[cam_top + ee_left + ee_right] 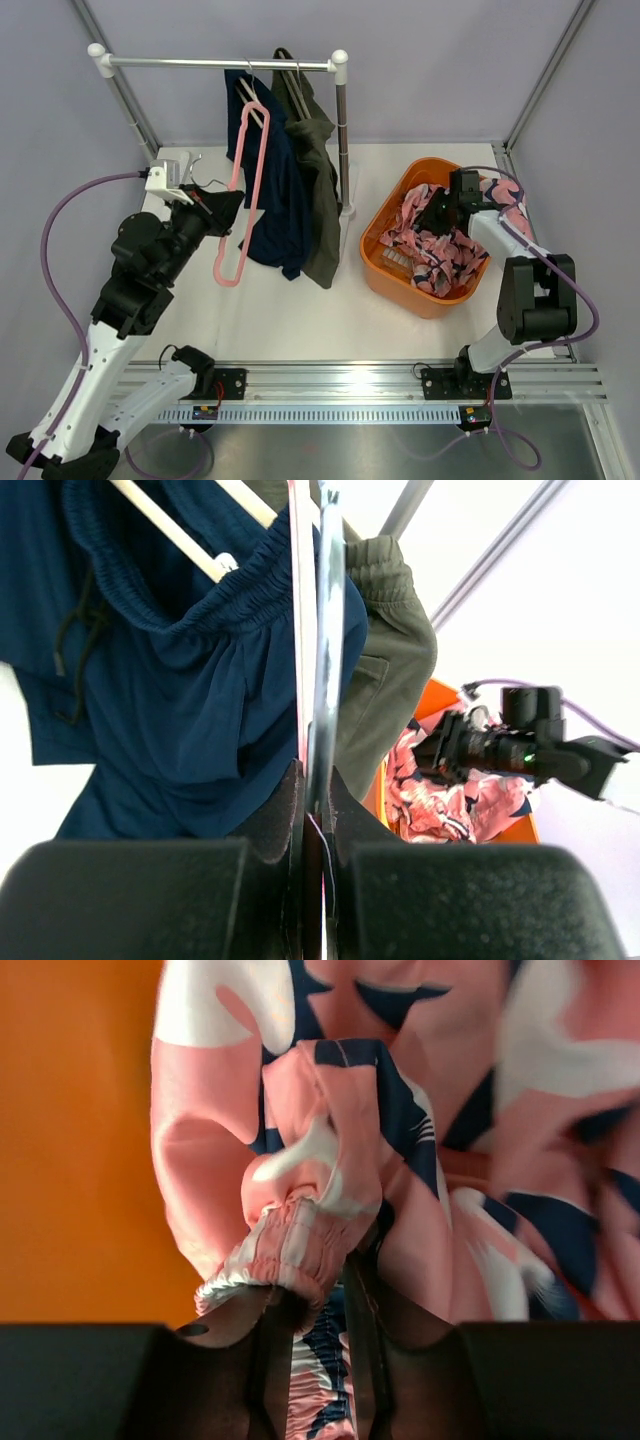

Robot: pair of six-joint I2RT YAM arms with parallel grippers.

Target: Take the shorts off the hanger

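1. Left gripper [316, 792]: jaws nearly closed, clamped on the thin edge of the pink hanger [228, 282]. The hanger is bare and tilted, with its lower end swung toward the left arm and its top up by the rail [200, 62].
2. Right gripper [318, 1310]: reaches down into the orange basket [395, 285], jaws narrow, opening to let go of the gathered elastic band of the pink shorts [440, 250].
3. The pink shorts, blotched navy and white, lie crumpled in the basket, with part draped over its far rim. The basket sits on the white table [300, 310], right of the rack.
4. Navy shorts [270, 200]: hang from the rail on a pale hanger, just behind the pink one.
5. Olive shorts [320, 190]: hang beside the navy pair and touch it, next to the rack's right post.
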